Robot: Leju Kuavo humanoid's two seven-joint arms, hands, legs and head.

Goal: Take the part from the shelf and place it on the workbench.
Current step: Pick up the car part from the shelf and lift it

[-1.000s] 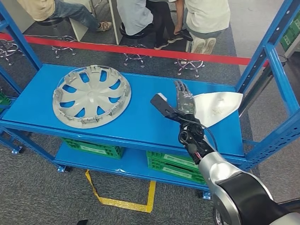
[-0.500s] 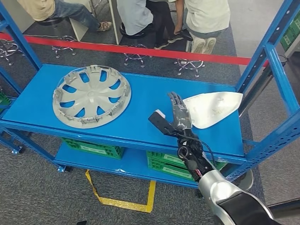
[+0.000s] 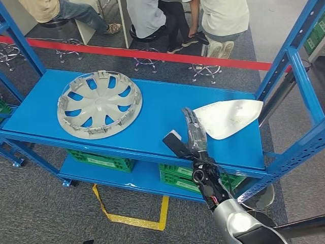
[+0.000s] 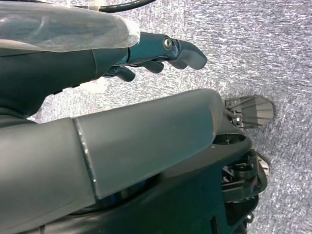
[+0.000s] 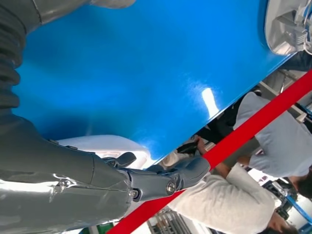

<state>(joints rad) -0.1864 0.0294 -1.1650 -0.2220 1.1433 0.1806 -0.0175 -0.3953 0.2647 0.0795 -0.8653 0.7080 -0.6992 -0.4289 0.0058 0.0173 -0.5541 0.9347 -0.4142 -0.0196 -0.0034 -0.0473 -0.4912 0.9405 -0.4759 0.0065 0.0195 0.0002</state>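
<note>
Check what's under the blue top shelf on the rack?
Under the blue top shelf sits a lower blue shelf holding green crates. Only their front edges show; the top shelf covers the rest, and the right hand hides part of one crate.

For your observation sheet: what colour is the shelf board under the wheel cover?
Bright blue shelf board, clearest in the head view.

We see even, bright indoor light from above; the blue shelf shows soft sheen and faint shadows under the wheel cover. In the right wrist view a white glare spot sits on the blue surface. The left hand looms close, soft and out of focus.
</note>
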